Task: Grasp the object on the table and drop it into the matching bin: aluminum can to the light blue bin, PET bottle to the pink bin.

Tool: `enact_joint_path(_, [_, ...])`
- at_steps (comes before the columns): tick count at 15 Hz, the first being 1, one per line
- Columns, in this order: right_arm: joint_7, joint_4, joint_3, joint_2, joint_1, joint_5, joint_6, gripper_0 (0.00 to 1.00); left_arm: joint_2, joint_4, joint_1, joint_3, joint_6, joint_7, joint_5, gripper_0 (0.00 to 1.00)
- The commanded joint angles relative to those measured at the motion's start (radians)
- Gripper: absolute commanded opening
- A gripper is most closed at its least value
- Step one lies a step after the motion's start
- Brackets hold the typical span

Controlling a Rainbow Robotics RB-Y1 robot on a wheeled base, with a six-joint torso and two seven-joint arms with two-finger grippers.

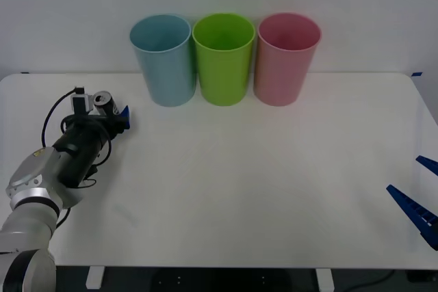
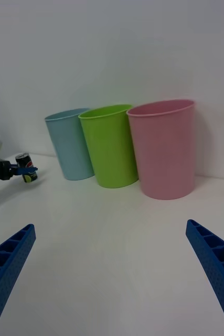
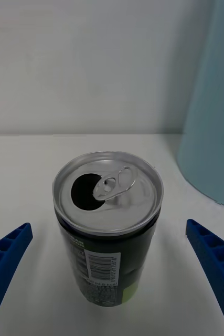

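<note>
- Tabletop: white table (image 1: 260, 189) with rounded corners, plain and bare across its middle and near half; a pale wall stands right behind its far edge.
- Bins: three cup-shaped bins in a tight row at the far edge, centre of the table — light blue bin (image 1: 163, 59) on the left, lime green bin (image 1: 223, 58) in the middle, pink bin (image 1: 286, 58) on the right. All upright, mouths open, neighbours touching or nearly so.
- Aluminum can (image 1: 104, 101): small, black, silver top, upright on the table at far left, near the light blue bin but apart from it. Left wrist view shows the tab lifted, the mouth open, a barcode and a yellow-green patch low on the side.
- Left gripper (image 1: 113, 115): reached out over the table's far left, at the can. Blue ribbed fingers (image 3: 7, 262) spread apart, one on each side of the can, clear white gaps between fingers and can; not touching it.
- Right gripper (image 1: 421, 193): at the table's near right edge, well apart from can and bins. Fingers (image 2: 216, 268) wide apart, holding nothing, pointing toward the bin row.
- Open room: broad bare stretch between the two arms; free space between can and light blue bin; far right corner of the table open beyond the pink bin.
</note>
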Motion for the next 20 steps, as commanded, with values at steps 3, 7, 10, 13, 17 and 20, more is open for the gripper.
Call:
enact_joint_path(3, [0.0,0.0,0.0,0.0,0.0,0.0,0.0,1.0,-0.001,0.029,-0.031,0.002,0.016,0.001,-0.027,1.0])
enact_joint_path(7, [0.0,0.0,0.0,0.0,0.0,0.0,0.0,1.0,-0.001,0.029,-0.032,-0.001,0.016,0.001,-0.027,1.0])
enact_joint_path(10, [0.0,0.0,0.0,0.0,0.0,0.0,0.0,1.0,-0.001,0.029,-0.032,-0.001,0.027,0.001,-0.027,0.12])
enact_joint_path(13, [0.0,0.0,0.0,0.0,0.0,0.0,0.0,1.0,-0.001,0.029,-0.034,-0.002,0.027,0.003,-0.027,0.0])
enact_joint_path(17, [0.0,0.0,0.0,0.0,0.0,0.0,0.0,1.0,-0.001,0.029,-0.035,-0.01,0.033,0.007,-0.027,0.0])
enact_joint_path(20, [0.0,0.0,0.0,0.0,0.0,0.0,0.0,1.0,-0.001,0.029,-0.034,-0.012,0.028,0.012,-0.025,0.0])
